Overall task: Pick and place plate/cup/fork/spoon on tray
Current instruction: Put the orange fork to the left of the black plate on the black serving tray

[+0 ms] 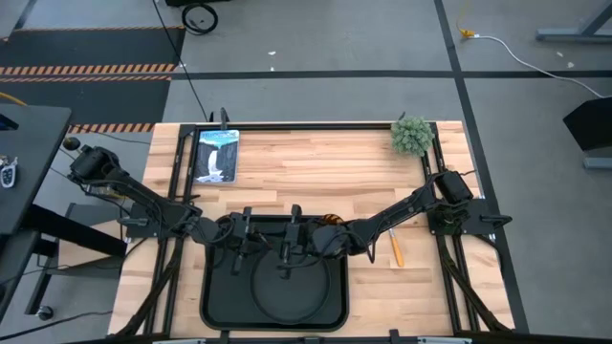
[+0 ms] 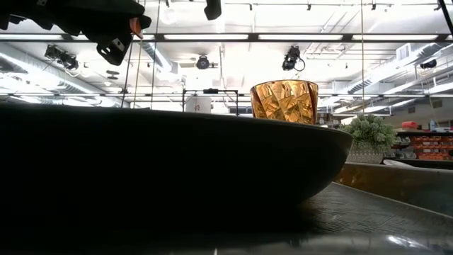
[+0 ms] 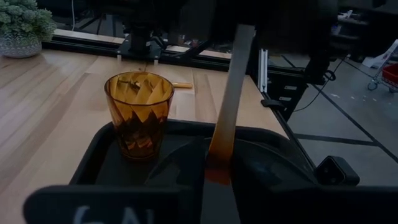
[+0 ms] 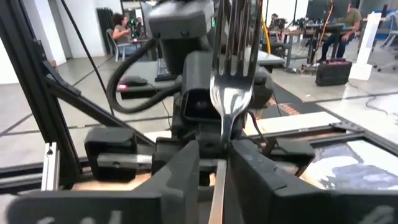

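From above, both grippers meet over the tray [image 1: 212, 308], left gripper [image 1: 241, 250] and right gripper [image 1: 292, 247] hanging above the plate [image 1: 287, 291]; the spoon [image 1: 395, 248] lies on the wood just right of the tray. At table level the cup [image 2: 284, 100] stands beyond the plate's rim. Past the left wrist, the cup sits in a tray corner, and a slim handle [image 3: 227, 118] stands upright, but I cannot tell how that gripper's fingers stand. Past the right wrist, the fingers pinch the fork [image 4: 233, 68], tines up. Risk, I judge: released upright, it could topple against the cup or clatter off the plate
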